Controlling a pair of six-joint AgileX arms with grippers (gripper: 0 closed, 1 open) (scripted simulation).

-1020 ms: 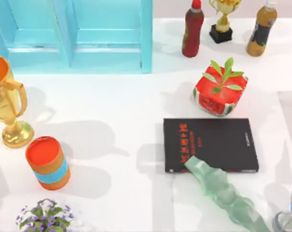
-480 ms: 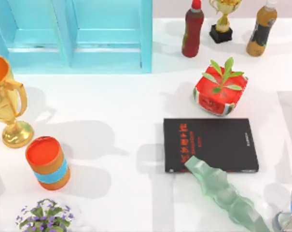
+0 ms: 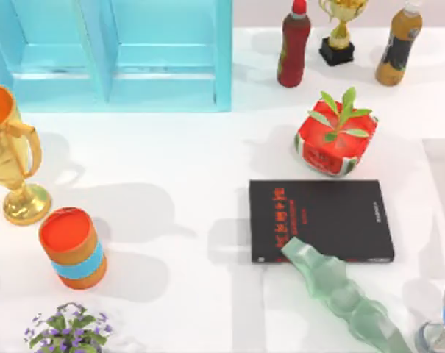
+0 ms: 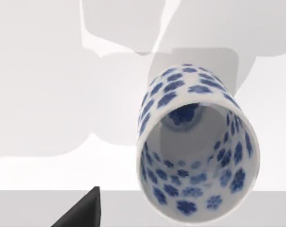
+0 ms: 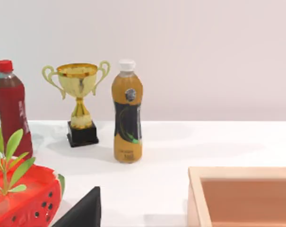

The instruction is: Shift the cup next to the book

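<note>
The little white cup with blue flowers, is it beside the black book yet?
Not yet. The small white cup with blue flowers sits upright on the white table, seen from the left wrist camera looking down into it. No fingers are around it. The flat black book with red lettering lies with no cup beside it. Grasping, carrying and setting down all remain.

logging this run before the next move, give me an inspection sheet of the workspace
surface: white table, shadows across it
job's things: cup, white with blue flowers, seen from the left wrist view; book, black, lying flat right of centre
clutter: pale green ridged piece overlapping the book's near edge; watermelon-print planter; orange cylinder; large gold trophy; red bottle; amber bottle; small trophy; purple flowers; wooden box
grippers: dark finger tip near the cup
cables: nothing seen
surroundings: blue cabinet, plain wall
</note>
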